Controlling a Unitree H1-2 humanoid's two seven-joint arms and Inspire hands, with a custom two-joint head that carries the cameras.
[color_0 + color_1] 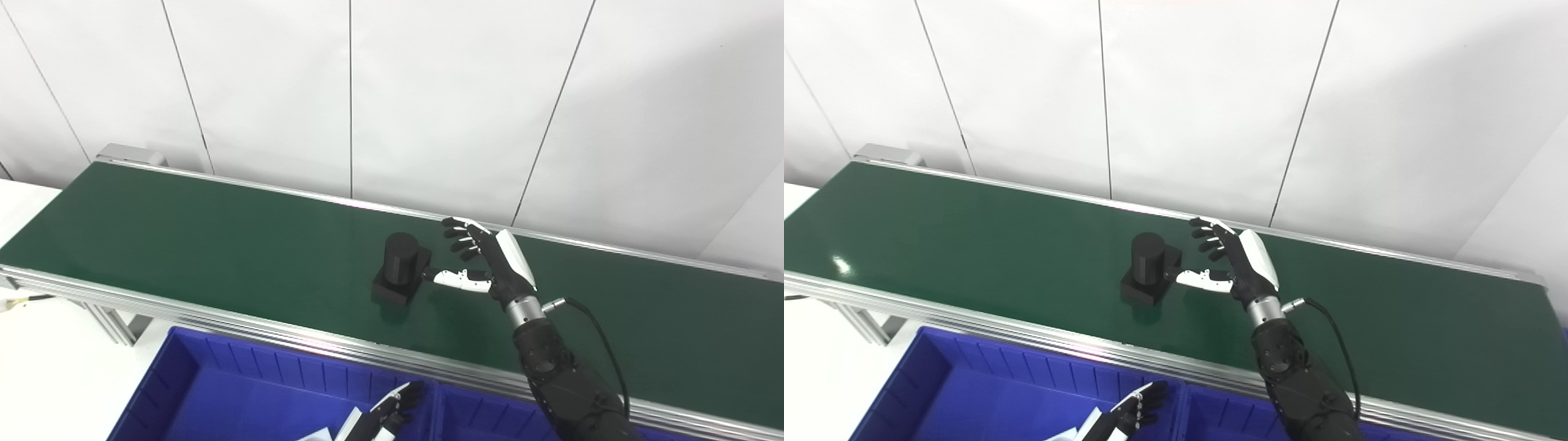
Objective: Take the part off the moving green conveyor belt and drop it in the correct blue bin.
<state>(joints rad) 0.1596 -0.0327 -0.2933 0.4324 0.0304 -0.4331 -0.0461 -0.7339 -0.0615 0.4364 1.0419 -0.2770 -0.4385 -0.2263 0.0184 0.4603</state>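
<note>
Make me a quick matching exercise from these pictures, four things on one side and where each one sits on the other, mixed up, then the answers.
Things:
1. black part
2. right hand
3. left hand
4. blue bin

Places:
A. low over the bin, at the bottom edge
B. standing on the green belt
C. open, just right of the part
D. in front of the conveyor

Pairs: 1-B, 2-C, 3-A, 4-D
</note>
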